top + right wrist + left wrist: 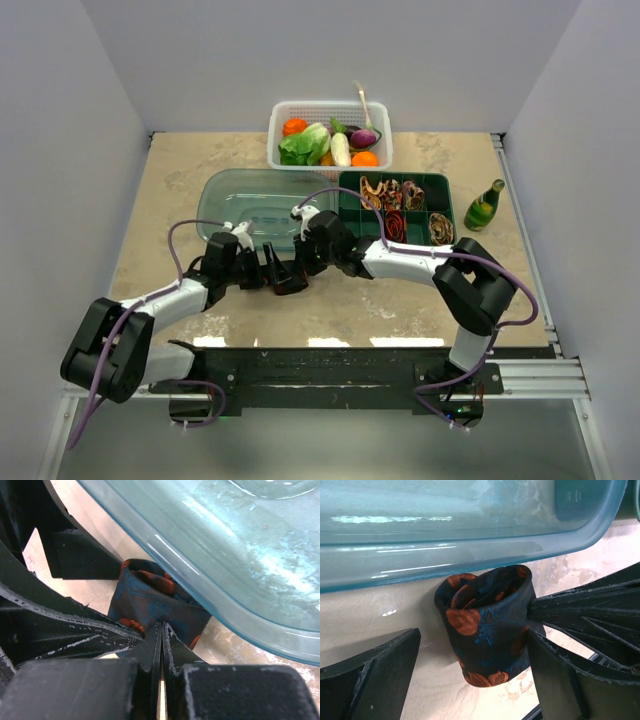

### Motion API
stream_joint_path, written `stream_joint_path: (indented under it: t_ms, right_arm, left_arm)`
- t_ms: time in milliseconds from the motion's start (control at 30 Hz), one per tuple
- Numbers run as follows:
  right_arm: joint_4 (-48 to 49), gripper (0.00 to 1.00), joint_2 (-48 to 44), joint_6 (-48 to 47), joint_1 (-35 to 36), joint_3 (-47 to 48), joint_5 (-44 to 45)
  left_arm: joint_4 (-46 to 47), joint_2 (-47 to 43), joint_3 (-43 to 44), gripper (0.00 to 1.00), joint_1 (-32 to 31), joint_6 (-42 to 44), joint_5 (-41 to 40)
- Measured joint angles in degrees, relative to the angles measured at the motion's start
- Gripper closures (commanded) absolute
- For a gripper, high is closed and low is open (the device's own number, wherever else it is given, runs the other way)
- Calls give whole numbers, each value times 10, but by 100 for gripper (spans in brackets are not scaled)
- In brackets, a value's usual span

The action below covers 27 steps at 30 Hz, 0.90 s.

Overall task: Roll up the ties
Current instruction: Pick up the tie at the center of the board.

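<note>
A black tie with orange-red motifs [487, 625] is rolled into a short upright coil on the table, against the rim of a clear teal tub [470, 545]. My left gripper [474, 645] is open around the roll. Its right finger [560, 680] is at the roll's side and its left finger [375, 680] stands apart. My right gripper [162, 630] is shut on the tie [150, 597], pinching the coil's outer wall. In the top view the two grippers, left [266, 272] and right [302, 264], meet at the tie [289, 284] in front of the tub.
The teal tub [250, 205] lies behind the grippers. A green compartment tray [437, 183] with several rolled ties is to its right. A white basket [330, 108] of toy vegetables stands at the back. A green bottle [484, 206] stands at the right.
</note>
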Motion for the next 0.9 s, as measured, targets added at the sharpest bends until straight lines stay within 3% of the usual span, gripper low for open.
stream_joint_path:
  t_ms: [333, 433, 467, 700, 900]
  right_arm:
    - [4, 100, 0, 1, 0, -2, 14]
    - [10, 91, -9, 5, -5, -12, 12]
    - [10, 81, -18, 8, -8, -19, 11]
    - [13, 46, -95, 26, -50, -49, -7]
    - [29, 39, -82, 28, -60, -68, -48]
  left_arm:
    - [83, 29, -19, 18, 1, -33, 28]
    - [94, 31, -24, 20, 1, -44, 29]
    - [97, 31, -25, 20, 1, -46, 30]
    - [129, 32, -38, 22, 1, -58, 37]
    - [158, 32, -52, 23, 1, -65, 40]
